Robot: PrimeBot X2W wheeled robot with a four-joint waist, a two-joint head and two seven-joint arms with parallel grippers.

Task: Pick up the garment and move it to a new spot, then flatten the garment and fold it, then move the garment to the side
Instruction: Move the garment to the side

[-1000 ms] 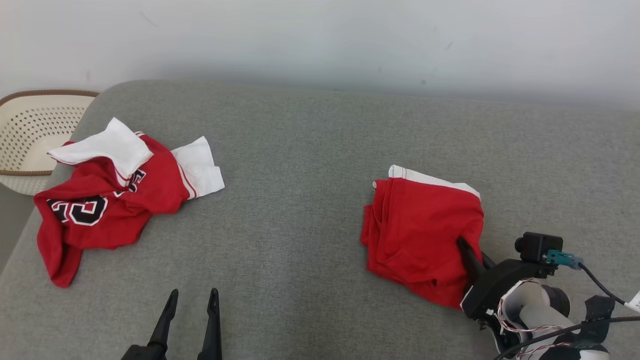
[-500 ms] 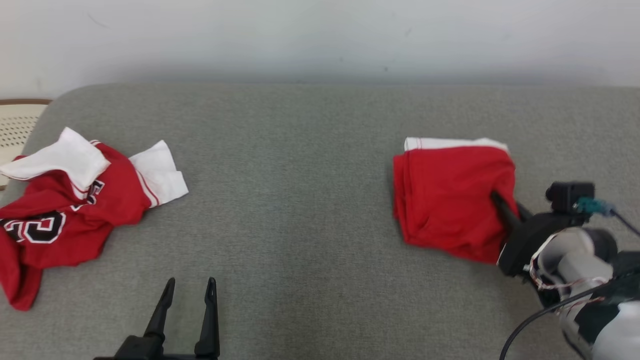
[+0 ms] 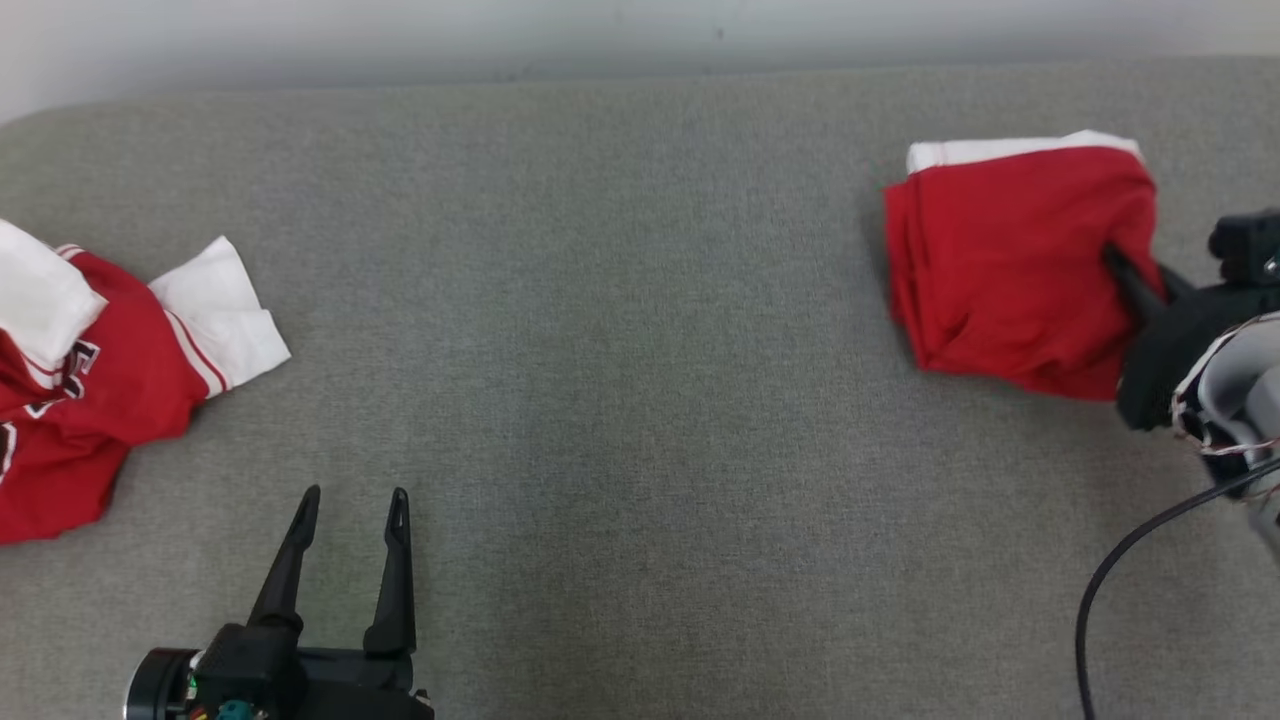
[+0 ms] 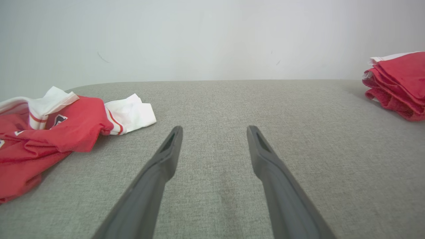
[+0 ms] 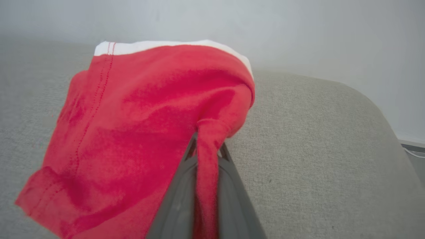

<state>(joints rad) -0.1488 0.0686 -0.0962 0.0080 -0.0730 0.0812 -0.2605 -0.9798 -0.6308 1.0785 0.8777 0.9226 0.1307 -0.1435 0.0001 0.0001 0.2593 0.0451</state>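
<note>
Folded red garment (image 3: 1000, 270) at 2 o'clock in head view, held up off grey cushion (image 3: 620, 350), white band along far edge. Right gripper (image 3: 1112, 258) at 3 o'clock, fingers almost together, pinching bunched red fold at garment's right edge. Left gripper (image 3: 352, 495) at 7 o'clock, fingers spread wide, empty, over bare cushion. 2nd shirt (image 3: 110, 390), red and white, crumpled at 9 o'clock, well apart from both grippers.
</note>
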